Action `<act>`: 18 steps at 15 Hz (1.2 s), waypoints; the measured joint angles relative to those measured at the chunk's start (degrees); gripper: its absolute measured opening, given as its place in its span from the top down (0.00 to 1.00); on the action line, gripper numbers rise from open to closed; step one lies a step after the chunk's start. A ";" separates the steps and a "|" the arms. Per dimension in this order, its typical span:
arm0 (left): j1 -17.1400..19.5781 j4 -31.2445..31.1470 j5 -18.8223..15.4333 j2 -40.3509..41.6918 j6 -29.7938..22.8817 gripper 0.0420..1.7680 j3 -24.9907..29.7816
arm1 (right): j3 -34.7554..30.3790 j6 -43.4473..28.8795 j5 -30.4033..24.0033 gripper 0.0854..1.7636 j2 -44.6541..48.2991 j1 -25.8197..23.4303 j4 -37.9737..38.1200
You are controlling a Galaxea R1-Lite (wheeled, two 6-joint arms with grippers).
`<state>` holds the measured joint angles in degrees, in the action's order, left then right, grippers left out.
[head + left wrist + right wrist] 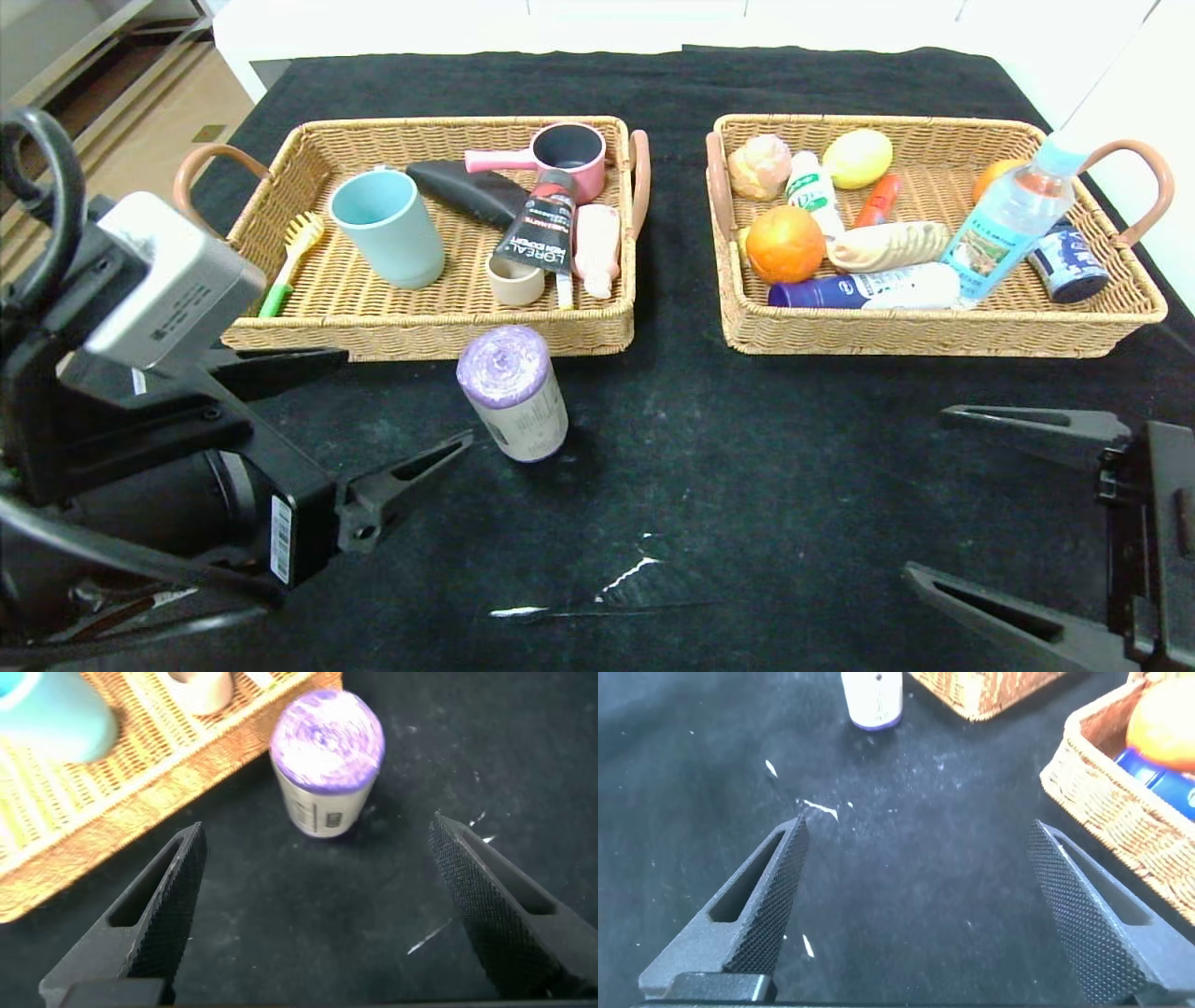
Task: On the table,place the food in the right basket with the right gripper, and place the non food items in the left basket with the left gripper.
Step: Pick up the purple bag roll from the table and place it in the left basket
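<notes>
My left gripper point(392, 411) hangs low over the black cloth-covered table point(747, 485), its two black fingers spread wide with nothing between them. Just ahead of its fingertips, a little toward my right, stands the purple-topped roll of bags with a pale label point(513, 393); it is upright on the cloth, apart from both fingers, and just in front of the near wall of the left woven wicker basket point(429, 331). Through the left wrist camera the roll point(327, 763) sits ahead of the open gap, closer to one finger's line than the other, with the basket's corner point(140, 784) beside it.

Beyond my gripper, that basket holds a light blue plastic cup point(388, 227), a black tube point(538, 232) and a pink saucepan point(558, 154).

My right gripper point(990, 504) hovers over bare cloth, its fingers also spread and empty. Ahead of it lies the right wicker basket point(934, 331), with an orange point(785, 244) and a clear water bottle point(1010, 219) inside.
</notes>
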<state>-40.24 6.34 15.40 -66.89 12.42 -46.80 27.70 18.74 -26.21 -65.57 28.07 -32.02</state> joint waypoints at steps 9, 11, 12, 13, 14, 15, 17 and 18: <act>-4.30 -27.83 7.50 -7.34 -10.25 0.03 -25.64 | -0.11 -0.06 -0.11 0.04 4.41 0.30 0.41; -5.12 -32.49 9.85 -11.19 -15.99 0.03 -31.56 | -0.06 -0.05 -0.09 0.04 4.80 0.28 0.41; -5.46 -34.95 10.70 -13.12 -19.16 0.03 -34.43 | 0.02 -0.06 -0.07 0.04 4.91 0.23 0.41; -5.78 -37.82 11.20 -15.14 -22.46 0.03 -37.53 | 0.05 -0.06 -0.09 0.04 4.99 0.21 0.37; -6.01 -40.42 11.45 -17.01 -25.54 0.03 -40.16 | 0.06 -0.09 -0.09 0.04 5.07 0.21 0.30; -6.14 -42.45 11.58 -18.77 -28.95 0.03 -42.23 | 0.06 -0.06 -0.07 0.04 5.11 0.21 0.30; -6.12 -44.84 11.58 -21.98 -34.52 0.03 -45.20 | 0.06 -0.05 0.00 0.04 5.21 0.20 0.24; -5.90 -46.24 11.28 -23.32 -36.73 0.03 -46.17 | 0.11 -0.05 0.04 0.04 5.24 0.20 0.28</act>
<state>-46.14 -39.90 26.67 -90.21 -24.31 -92.97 27.81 18.69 -26.17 -60.33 28.27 -31.74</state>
